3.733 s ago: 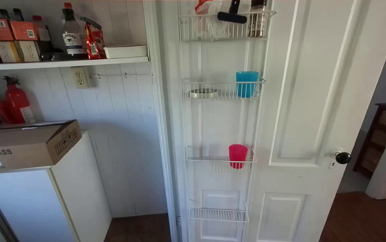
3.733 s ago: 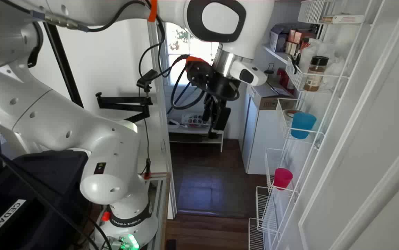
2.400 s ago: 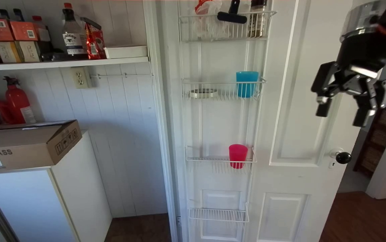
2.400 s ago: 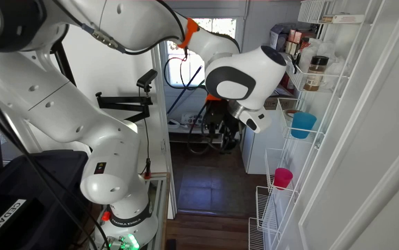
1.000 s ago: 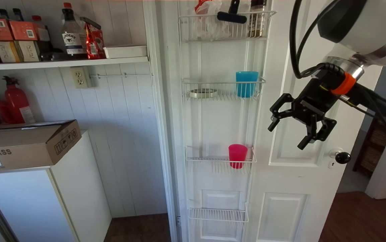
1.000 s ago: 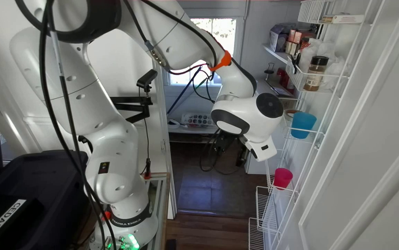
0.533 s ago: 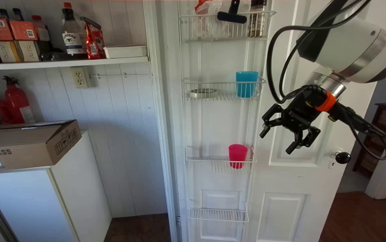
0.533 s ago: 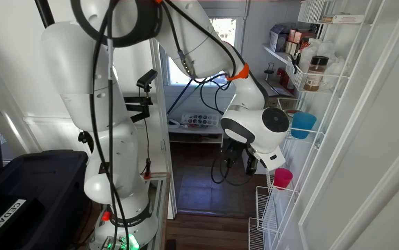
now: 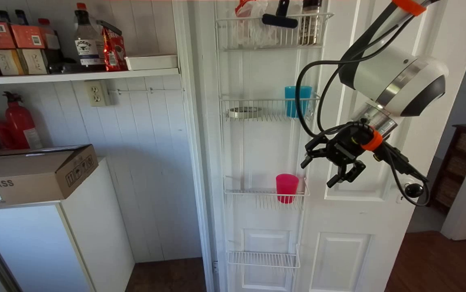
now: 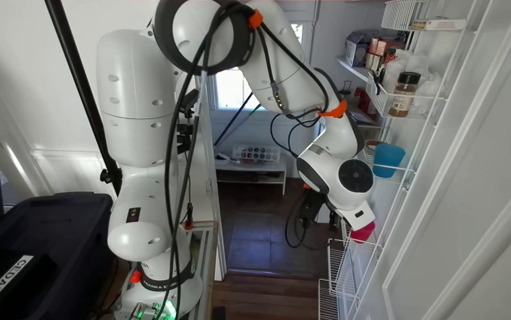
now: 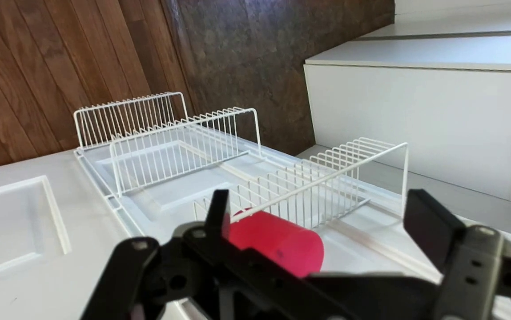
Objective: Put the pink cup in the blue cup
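Note:
The pink cup [image 9: 286,188] stands upright in a lower tier of the white wire door rack. The arm partly hides it in an exterior view [image 10: 364,234], and it also shows in the wrist view [image 11: 277,242] near the left finger. The blue cup [image 9: 290,93] stands upright one tier above it, and an arm cable crosses it. It also shows in an exterior view [image 10: 388,159]; it is out of the wrist view. My gripper [image 9: 318,173] is open and empty, up and right of the pink cup, tilted downward. The pink cup is apart from the fingers.
A round flat item [image 9: 245,112] lies beside the blue cup. The top tier [image 9: 275,48] holds a plastic bag, a black clip and a spice bottle [image 10: 404,94]. Wire rims [image 11: 326,180] front each tier. A cable loop [image 9: 303,67] hangs from the arm. A door knob [image 9: 414,190] sticks out.
The arm has come in from the right in an exterior view, swinging left and well down toward the rack. The gripper stays open. Both cups have stayed in place.

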